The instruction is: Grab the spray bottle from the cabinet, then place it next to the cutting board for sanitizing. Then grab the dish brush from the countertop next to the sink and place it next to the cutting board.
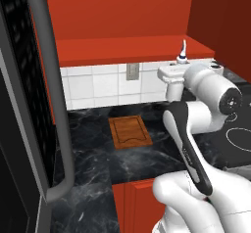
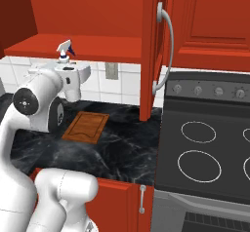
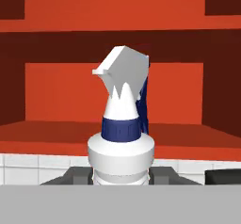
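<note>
White spray bottle point(image 3: 121, 138), navy collar, angular trigger head, upright between jaws; grip closure not discernible, tips hidden.

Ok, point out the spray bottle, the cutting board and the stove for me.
spray bottle point(image 3: 121, 124), hand view, blue collar under the white head.
cutting board point(image 1: 129, 132), left base view, middle of the wood.
stove point(image 2: 215, 143), right base view, dark cooktop between burner rings.

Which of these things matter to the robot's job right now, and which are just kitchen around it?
Part of the job:
- spray bottle, between the pincer fingers
- cabinet shelf
- cutting board
- countertop

Just there:
- stove with ring burners
- wall outlet
- white tiles
</note>
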{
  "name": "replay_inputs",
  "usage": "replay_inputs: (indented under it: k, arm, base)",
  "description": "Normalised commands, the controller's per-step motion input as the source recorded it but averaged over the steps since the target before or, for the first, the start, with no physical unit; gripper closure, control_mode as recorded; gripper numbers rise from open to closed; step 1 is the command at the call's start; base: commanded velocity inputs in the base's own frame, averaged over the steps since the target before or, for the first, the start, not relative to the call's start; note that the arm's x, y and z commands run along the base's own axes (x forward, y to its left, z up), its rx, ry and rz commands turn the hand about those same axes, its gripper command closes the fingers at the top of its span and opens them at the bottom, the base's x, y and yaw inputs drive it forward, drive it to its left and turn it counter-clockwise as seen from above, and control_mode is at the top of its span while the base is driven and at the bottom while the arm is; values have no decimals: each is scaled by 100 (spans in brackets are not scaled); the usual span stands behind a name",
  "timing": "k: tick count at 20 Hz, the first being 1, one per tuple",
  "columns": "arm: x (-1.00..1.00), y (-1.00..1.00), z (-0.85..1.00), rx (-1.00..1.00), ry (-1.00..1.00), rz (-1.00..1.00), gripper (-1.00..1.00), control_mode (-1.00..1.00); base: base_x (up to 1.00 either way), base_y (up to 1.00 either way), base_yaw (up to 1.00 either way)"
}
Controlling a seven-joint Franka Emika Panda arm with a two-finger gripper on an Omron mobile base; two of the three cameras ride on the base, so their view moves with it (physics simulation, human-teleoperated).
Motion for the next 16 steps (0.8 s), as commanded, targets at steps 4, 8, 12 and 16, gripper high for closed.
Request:
replay_inputs:
  k: [4,8,12,16]
  arm:
    - [-15,-3,-3,-3,34,3,100,-100]
    - [-14,0,-27,-6,22,3,100,-100]
    - [-16,0,-20,0,0,0,100,-100]
    - [2,-2,-51,-1,4,2,100,-100]
  base:
    - [0,0,0]
    - [0,0,0]
    - [0,0,0]
    - [0,0,0]
